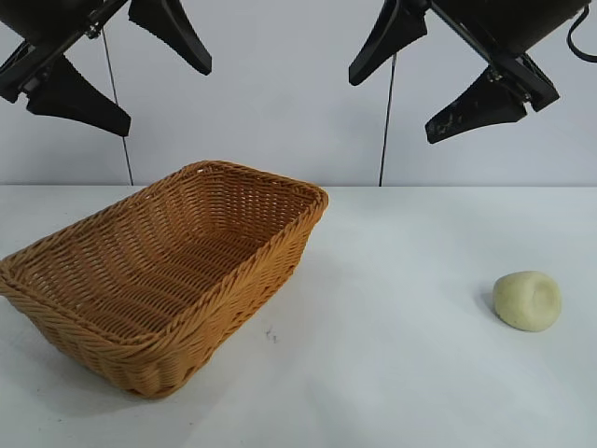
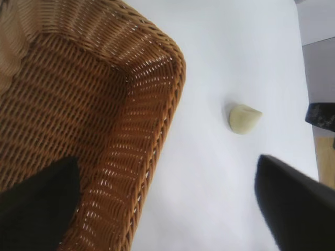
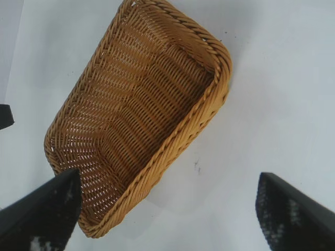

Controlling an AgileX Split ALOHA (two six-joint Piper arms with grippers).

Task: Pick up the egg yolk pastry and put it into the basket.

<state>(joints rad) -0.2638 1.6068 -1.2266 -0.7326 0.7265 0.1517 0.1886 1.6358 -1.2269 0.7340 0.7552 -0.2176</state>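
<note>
The egg yolk pastry [image 1: 528, 301], a pale cream-yellow lump with a dent, lies on the white table at the right. It also shows in the left wrist view [image 2: 243, 118]. The orange-tan wicker basket [image 1: 280, 257] stands at the left, empty; it shows in the left wrist view [image 2: 157, 94] and the right wrist view [image 3: 209, 104]. My left gripper [image 1: 168, 82] hangs open high above the basket. My right gripper [image 1: 394, 103] hangs open high above the table, up and to the left of the pastry. The pastry is out of the right wrist view.
The white table [image 1: 392, 373] runs to a pale back wall. Two thin dark seams run down the wall behind the arms. A small dark mark [image 1: 271, 334] lies on the table beside the basket.
</note>
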